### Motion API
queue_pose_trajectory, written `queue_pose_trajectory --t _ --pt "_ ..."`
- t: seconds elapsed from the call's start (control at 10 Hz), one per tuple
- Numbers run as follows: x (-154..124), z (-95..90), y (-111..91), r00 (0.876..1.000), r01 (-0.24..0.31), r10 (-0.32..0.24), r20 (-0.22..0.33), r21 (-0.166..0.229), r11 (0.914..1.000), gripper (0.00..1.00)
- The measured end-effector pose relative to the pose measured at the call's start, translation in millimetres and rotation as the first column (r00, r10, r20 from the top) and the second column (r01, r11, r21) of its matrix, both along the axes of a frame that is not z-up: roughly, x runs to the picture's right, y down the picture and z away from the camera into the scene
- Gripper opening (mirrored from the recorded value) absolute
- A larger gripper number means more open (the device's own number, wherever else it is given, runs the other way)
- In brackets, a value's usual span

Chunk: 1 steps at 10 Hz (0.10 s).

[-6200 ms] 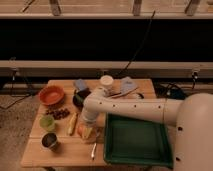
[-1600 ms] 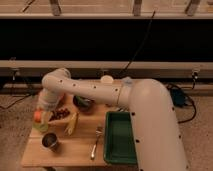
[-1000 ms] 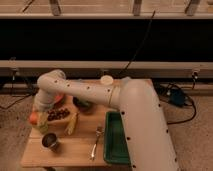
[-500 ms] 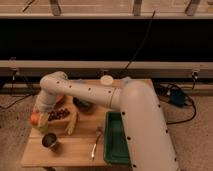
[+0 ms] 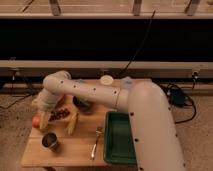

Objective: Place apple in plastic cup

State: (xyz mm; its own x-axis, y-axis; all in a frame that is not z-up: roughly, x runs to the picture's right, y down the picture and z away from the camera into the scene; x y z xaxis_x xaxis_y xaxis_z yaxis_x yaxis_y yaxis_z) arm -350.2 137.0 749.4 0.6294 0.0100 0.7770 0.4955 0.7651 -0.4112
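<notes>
The apple [image 5: 36,121] shows as a small orange-red ball at the table's left edge, level with the grapes. My gripper [image 5: 44,120] hangs right beside it on its right, touching or nearly touching it. Whether the apple is held I cannot tell. The plastic cup is hidden, probably behind the gripper or the apple. My white arm [image 5: 95,92] reaches across the table from the right.
A dark grape cluster [image 5: 61,114] lies right of the gripper. A shiny metal cup [image 5: 49,140] stands in front of it. Also on the wooden table [image 5: 70,155]: a yellow fruit [image 5: 73,122], a fork [image 5: 95,142], a green tray [image 5: 120,137], a dark bowl [image 5: 82,105] and a white lid [image 5: 106,79].
Since the earliest frame the arm has swung from the table's middle to its left edge, with the apple now beside the gripper. Over the last second it has only shifted slightly.
</notes>
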Motion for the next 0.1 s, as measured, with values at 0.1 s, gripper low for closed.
queue_pose_trajectory --t 0.1 --pt "0.2 0.0 -0.3 1.000 -0.001 0.001 0.000 0.001 1.0000 0.80"
